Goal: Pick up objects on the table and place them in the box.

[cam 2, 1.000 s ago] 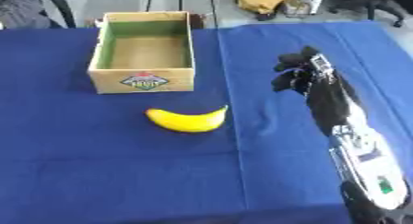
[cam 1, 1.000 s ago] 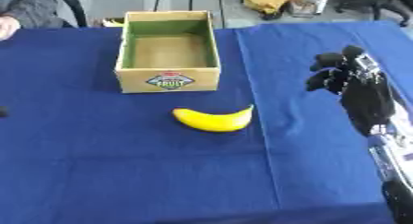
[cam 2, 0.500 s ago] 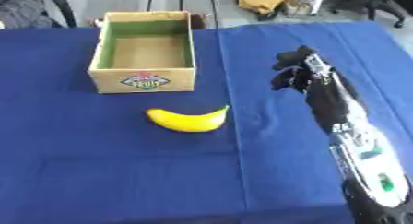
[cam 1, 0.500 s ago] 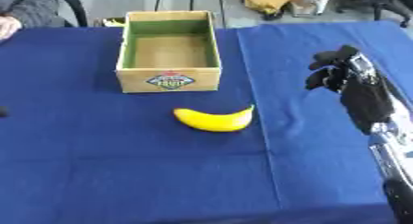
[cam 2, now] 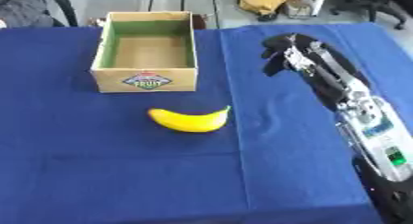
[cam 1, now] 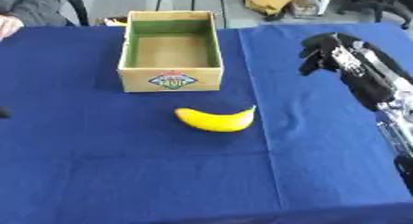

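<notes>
A yellow banana (cam 1: 216,120) lies on the blue tablecloth, just in front of the open cardboard box (cam 1: 171,80), which has green inner walls and nothing in it. My right hand (cam 1: 324,49) hovers above the cloth at the right, level with the box and well away from the banana. Its fingers point left, loosely bent and hold nothing. A small dark tip (cam 1: 3,112) at the left edge may be my left hand; too little of it shows to tell.
The table (cam 1: 121,172) is covered in blue cloth, with a fold line running front to back right of the banana. Chairs, bags and a person's sleeve (cam 1: 28,6) lie beyond the far edge.
My right hand has moved farther from me and a little to the left, holding nothing. The banana and box have stayed put.
</notes>
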Robot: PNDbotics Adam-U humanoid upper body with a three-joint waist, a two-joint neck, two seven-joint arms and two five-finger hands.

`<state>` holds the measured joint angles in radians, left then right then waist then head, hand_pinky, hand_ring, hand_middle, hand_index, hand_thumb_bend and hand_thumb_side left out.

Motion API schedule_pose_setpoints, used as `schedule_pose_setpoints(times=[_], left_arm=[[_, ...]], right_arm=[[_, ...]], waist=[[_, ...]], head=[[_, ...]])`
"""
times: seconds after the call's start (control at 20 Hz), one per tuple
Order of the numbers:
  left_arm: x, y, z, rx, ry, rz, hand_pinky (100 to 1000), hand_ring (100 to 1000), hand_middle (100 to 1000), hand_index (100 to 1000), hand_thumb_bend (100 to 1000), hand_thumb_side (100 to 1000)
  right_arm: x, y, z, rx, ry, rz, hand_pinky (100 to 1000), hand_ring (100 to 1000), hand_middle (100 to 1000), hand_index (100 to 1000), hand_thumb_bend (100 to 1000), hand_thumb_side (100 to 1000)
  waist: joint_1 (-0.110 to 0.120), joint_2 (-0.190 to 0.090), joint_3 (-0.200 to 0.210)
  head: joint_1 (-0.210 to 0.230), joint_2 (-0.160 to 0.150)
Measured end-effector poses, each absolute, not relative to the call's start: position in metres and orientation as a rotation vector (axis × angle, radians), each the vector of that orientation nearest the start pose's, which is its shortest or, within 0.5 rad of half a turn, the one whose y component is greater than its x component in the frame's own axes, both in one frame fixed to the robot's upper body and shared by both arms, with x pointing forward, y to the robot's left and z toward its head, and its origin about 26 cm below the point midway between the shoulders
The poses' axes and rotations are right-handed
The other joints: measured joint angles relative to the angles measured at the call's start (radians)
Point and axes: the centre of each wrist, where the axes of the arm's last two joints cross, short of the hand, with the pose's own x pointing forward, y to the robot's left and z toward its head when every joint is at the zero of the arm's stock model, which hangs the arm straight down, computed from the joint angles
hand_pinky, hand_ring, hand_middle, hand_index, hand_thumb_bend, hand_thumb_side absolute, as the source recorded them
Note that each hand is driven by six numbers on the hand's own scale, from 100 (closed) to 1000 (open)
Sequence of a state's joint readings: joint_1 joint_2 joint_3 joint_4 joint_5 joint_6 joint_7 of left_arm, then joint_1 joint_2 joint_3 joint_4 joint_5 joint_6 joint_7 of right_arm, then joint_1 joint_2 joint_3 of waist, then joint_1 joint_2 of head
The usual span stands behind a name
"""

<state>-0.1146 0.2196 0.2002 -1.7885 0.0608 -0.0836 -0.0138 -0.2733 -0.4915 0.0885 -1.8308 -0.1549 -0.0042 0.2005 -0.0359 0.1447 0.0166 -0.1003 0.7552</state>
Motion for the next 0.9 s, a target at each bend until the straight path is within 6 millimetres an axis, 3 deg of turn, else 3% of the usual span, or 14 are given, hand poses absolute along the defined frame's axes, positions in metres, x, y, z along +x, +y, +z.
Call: schedule_pose_setpoints(times=[0.45, 0.9], left_arm=[[0.293, 0.325, 0.097, 0.231, -1.991, -0.068, 523, 478, 547, 640, 182, 1000], [0.293, 0.324, 0.095, 0.224, -1.987, -0.076, 523, 478, 548, 640, 181, 1000]], right_arm=[[0.349, -0.262, 0.196, -0.051, -1.941, 1.116, 628, 623, 660, 785, 100, 559], [0.374, -0.249, 0.193, -0.090, -1.857, 1.401, 638, 646, 680, 801, 100, 495]], waist=[[0.002, -0.009, 0.017], [0.004, -0.010, 0.020]], head=[[-0.015, 0.001], [-0.017, 0.009]])
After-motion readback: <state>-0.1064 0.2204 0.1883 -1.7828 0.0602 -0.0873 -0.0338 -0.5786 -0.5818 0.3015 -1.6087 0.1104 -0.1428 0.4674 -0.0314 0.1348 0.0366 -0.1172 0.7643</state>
